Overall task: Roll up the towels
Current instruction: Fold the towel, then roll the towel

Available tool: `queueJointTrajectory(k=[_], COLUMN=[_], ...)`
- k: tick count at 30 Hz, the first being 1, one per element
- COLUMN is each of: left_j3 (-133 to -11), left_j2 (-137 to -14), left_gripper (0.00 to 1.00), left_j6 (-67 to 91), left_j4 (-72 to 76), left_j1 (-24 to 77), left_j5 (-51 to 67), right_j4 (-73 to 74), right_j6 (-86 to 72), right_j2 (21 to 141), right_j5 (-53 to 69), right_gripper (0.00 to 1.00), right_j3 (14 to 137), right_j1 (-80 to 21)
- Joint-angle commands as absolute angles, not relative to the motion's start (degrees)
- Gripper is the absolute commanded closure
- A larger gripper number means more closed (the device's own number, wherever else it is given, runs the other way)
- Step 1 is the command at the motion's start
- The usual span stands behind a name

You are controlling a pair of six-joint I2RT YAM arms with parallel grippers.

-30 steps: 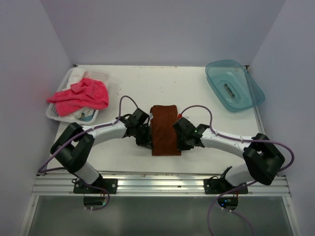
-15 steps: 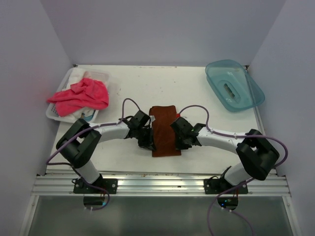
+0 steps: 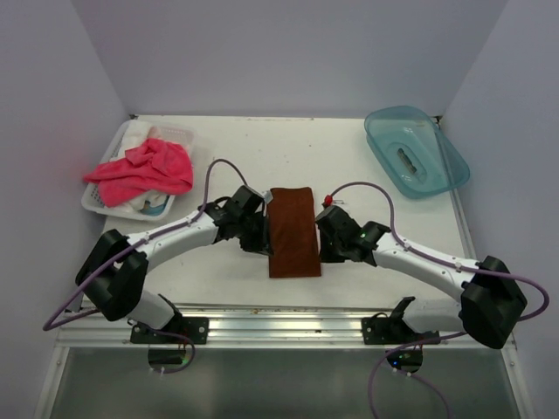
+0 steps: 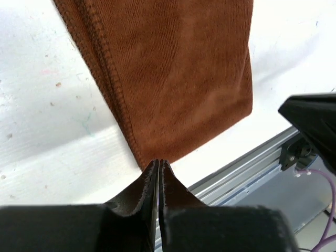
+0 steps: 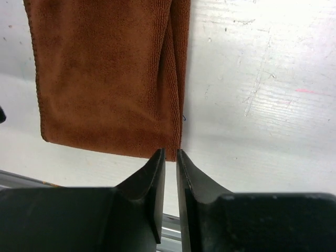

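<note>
While lying folded flat mid-frame, brown towel (image 3: 292, 231) between two grippers. At its left edge, left gripper (image 4: 158, 163) with fingers pressed together; at its right edge, right gripper (image 5: 170, 152) a little apart, pinching nothing. Upper left, pink towel (image 3: 144, 168) on basket (image 3: 92, 200).

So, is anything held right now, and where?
Right fingers: parted beside the brown towel, near right corner, holding nothing. Left fingers: shut at its near left corner; pinch cannot be told.

brown towel (image 3: 292, 231): rust-coloured, folded into a long narrow strip, flat, unrolled, mid-counter (image 3: 262, 148), long axis running near to far, stitched edges stacked on its left | pink towel (image 3: 144, 168): bright, crumpled, draped over white basket (image 3: 92, 202), far left
</note>
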State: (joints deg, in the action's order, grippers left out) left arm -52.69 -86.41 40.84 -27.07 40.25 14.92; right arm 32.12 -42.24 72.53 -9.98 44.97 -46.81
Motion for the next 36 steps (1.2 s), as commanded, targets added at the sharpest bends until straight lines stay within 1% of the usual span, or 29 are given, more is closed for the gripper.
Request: queueJointTrajectory(k=[1,2,3,5,6,9,12,14,18,26,28,31,33,36], left_j3=[-49.93,-47.57,-46.5,-44.31,-43.77,-42.19,-40.61,-40.17,-39.73,-39.55,-39.64,-39.81,-39.99,-40.08], left_j2=[-83.15,-82.62,-82.1,-82.0,-82.0,-82.0,-82.26,-82.53,-84.64,-87.1,-87.8,-88.51,-88.68,-88.42], left_gripper=[0.9,0.86,0.78,0.71,0.68,0.54,0.54,0.55,0.62,0.7,0.73,0.8,0.85,0.9], left_j6=[40.69,41.04,41.65,42.1,42.36,42.8,43.07,42.98,43.15,43.68,43.59,43.77,43.86,43.94], left_j4=[-28.57,-27.87,-26.56,-25.58,-25.23,-22.86,-20.32,-19.25,-17.23,-15.56,-15.12,-14.94,-14.94,-15.64], left_j1=[41.04,41.39,41.57,42.18,42.45,43.5,43.86,43.95,44.21,44.56,44.65,44.65,44.65,44.65], left_j5=[14.58,15.02,15.38,16.52,16.7,17.31,18.01,18.28,18.37,17.84,17.75,17.75,17.75,17.49], right_j4=[32.88,32.26,31.65,30.33,30.06,29.36,27.86,27.16,25.93,23.47,23.12,22.5,21.8,21.62], right_j6=[-41.92,-41.92,-41.92,-41.75,-41.57,-41.05,-39.21,-37.8,-36.91,-37.09,-37.09,-37.44,-37.97,-38.58], right_j2=[71.81,71.72,71.63,71.63,71.63,71.46,71.89,72.77,74.26,76.9,77.6,78.48,78.66,79.1], right_j5=[-10.55,-9.76,-8.36,-7.3,-6.6,-5.63,-4.22,-3.43,-3.08,-1.14,-1.23,-1.67,-1.58,-1.67], right_gripper=[0.8,0.78,0.73,0.68,0.66,0.64,0.61,0.61,0.6,0.61,0.61,0.63,0.67,0.7], right_j3=[42.38,41.67,41.05,39.82,39.64,38.94,38.67,39.11,39.29,39.02,38.94,38.41,37.8,37.35], right_j1=[-46.76,-46.76,-46.76,-46.67,-46.76,-46.85,-46.93,-47.02,-47.02,-47.9,-48.16,-48.25,-48.25,-48.25])
